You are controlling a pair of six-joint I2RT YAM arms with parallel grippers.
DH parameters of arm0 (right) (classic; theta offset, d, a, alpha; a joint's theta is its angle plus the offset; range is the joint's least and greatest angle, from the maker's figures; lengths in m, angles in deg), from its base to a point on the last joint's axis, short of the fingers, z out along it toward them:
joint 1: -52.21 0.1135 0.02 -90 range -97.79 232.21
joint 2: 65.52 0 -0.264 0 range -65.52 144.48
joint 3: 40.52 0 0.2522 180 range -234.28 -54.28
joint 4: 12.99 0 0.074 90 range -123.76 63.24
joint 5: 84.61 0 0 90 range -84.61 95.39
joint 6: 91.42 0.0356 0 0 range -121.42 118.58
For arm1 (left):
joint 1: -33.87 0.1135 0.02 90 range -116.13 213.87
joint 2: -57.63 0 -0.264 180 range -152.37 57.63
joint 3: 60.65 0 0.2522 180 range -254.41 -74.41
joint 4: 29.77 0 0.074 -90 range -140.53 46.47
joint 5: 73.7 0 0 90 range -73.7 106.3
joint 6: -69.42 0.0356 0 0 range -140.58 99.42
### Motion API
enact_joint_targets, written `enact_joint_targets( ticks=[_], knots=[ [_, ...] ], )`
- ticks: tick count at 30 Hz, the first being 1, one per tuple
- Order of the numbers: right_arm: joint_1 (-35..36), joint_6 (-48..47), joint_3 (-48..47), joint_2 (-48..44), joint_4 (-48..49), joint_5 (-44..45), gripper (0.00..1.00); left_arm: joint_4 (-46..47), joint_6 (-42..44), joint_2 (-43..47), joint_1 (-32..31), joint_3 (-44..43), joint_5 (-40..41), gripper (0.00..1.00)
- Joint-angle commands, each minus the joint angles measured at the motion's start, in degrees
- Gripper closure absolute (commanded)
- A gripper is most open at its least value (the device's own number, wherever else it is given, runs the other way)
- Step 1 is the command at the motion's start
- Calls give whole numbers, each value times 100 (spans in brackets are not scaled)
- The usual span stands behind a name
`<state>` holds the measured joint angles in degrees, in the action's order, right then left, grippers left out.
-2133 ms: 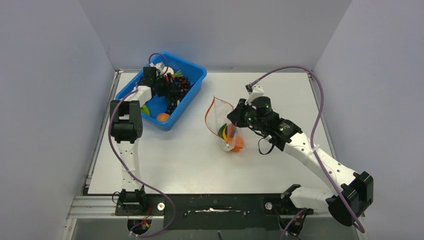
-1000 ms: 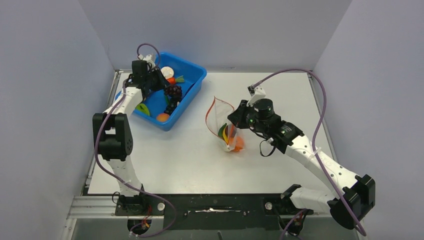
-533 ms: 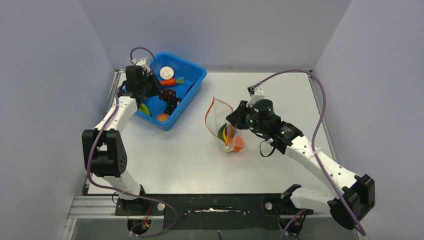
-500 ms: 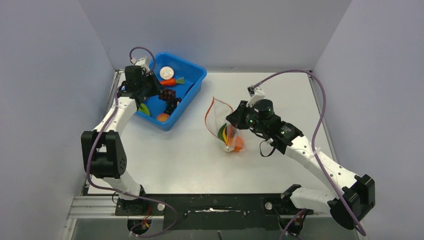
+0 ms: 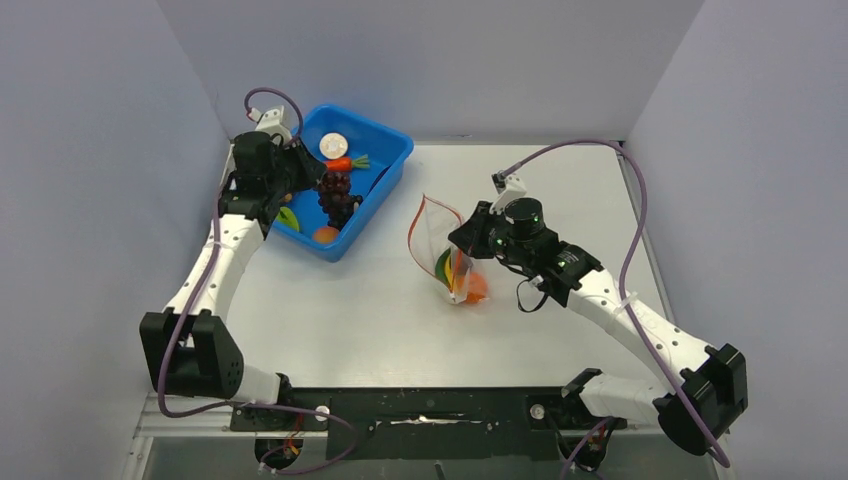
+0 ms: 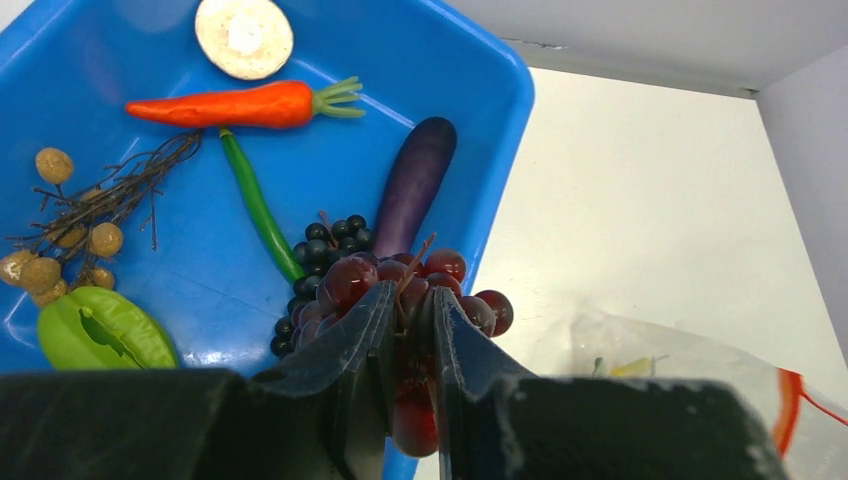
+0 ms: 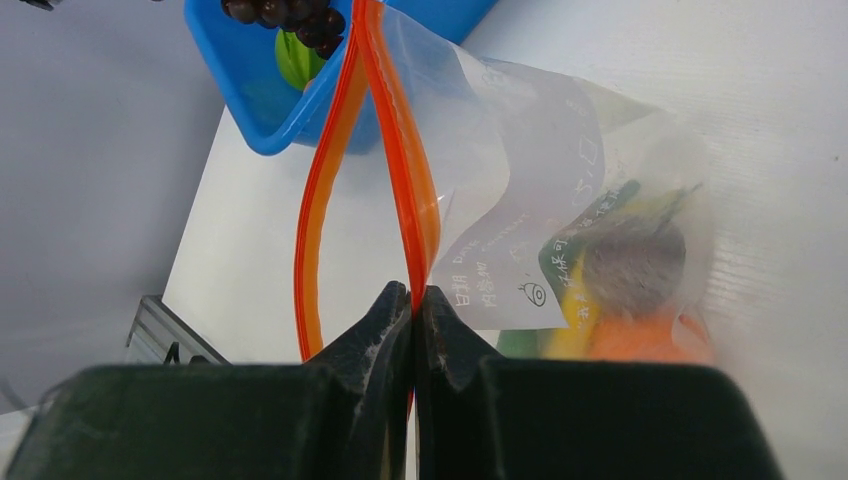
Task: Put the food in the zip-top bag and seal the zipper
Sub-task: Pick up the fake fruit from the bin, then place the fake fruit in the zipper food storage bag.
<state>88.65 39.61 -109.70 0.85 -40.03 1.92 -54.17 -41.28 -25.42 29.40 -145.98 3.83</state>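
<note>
While glossy, round-beaded dark grapes (image 6: 455,268) dangle over the smooth blue plastic bin (image 6: 480,60), my left gripper (image 6: 410,300) is clamped on the bunch. My right gripper (image 7: 412,297) pinches the thin red-orange zipper (image 7: 400,180) of the floppy clear bag (image 7: 530,140), which stands open on the white table (image 5: 560,180) with yellow, orange and green food (image 7: 640,335) inside.

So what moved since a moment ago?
The left jaws shut on the red grapes and lifted them above the blue bin, while that arm swung out to its left. The right jaws stayed pinched on the zip-top bag's zipper, and the food inside stayed put.
</note>
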Motion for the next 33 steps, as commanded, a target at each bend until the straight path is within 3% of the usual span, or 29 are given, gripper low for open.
enact_joint_targets(
  ticks=[1,19,33],
  knots=[
    [64,78,-83,21,412,-105,100,278,58,587,-65,-65,-156,98],
    [299,226,-160,391,654,-171,100,730,-998,1910,-300,726,-1195,97],
    [362,437,-180,877,1118,-416,100,1373,-1993,2506,-877,969,-1416,97]
  ],
)
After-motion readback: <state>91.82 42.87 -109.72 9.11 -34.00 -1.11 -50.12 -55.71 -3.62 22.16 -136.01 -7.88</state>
